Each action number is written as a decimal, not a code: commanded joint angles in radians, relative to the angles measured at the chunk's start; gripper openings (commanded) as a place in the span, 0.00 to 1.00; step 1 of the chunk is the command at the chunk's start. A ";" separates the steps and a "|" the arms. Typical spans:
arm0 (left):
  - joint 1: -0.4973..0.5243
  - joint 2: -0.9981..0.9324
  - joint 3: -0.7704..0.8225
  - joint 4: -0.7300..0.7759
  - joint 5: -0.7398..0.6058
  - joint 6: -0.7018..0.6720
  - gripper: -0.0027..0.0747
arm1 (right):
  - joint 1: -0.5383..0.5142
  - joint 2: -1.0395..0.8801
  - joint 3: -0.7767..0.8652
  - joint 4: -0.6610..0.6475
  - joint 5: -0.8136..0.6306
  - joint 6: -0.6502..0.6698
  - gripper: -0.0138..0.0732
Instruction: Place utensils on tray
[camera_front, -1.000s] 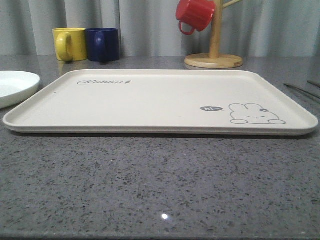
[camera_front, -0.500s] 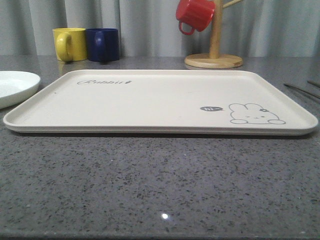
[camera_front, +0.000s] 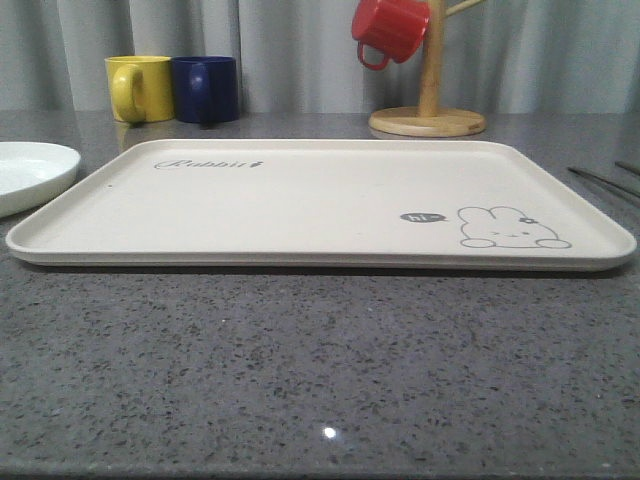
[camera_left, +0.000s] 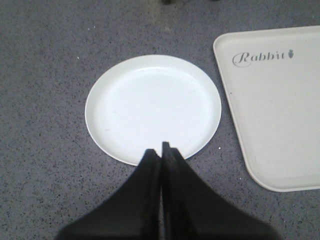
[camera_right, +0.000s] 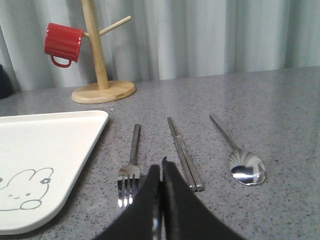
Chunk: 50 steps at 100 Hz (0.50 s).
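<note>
The cream tray (camera_front: 300, 205) with the rabbit drawing lies bare in the middle of the table. A round white plate (camera_left: 152, 107) rests on the table to its left, with my left gripper (camera_left: 161, 148) shut and empty over the plate's near rim. Right of the tray (camera_right: 35, 165), a silver fork (camera_right: 131, 165), a pair of chopsticks (camera_right: 184, 152) and a spoon (camera_right: 240, 160) lie side by side on the table. My right gripper (camera_right: 161, 167) hangs shut and empty above the gap between fork and chopsticks. The plate's edge (camera_front: 35, 172) and the chopstick ends (camera_front: 605, 182) show in the front view.
A yellow mug (camera_front: 138, 88) and a blue mug (camera_front: 206, 88) stand behind the tray at the left. A wooden mug tree (camera_front: 430, 95) holding a red mug (camera_front: 388, 30) stands at the back right. Grey curtains close off the far side.
</note>
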 joint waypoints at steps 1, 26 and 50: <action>0.004 0.032 -0.037 -0.003 -0.046 0.000 0.01 | 0.003 -0.022 -0.017 0.000 -0.077 -0.008 0.08; 0.004 0.056 -0.037 -0.003 -0.016 0.000 0.31 | 0.003 -0.022 -0.017 0.000 -0.077 -0.008 0.08; 0.004 0.056 -0.037 -0.003 -0.021 0.000 0.69 | 0.003 -0.022 -0.017 0.000 -0.077 -0.008 0.08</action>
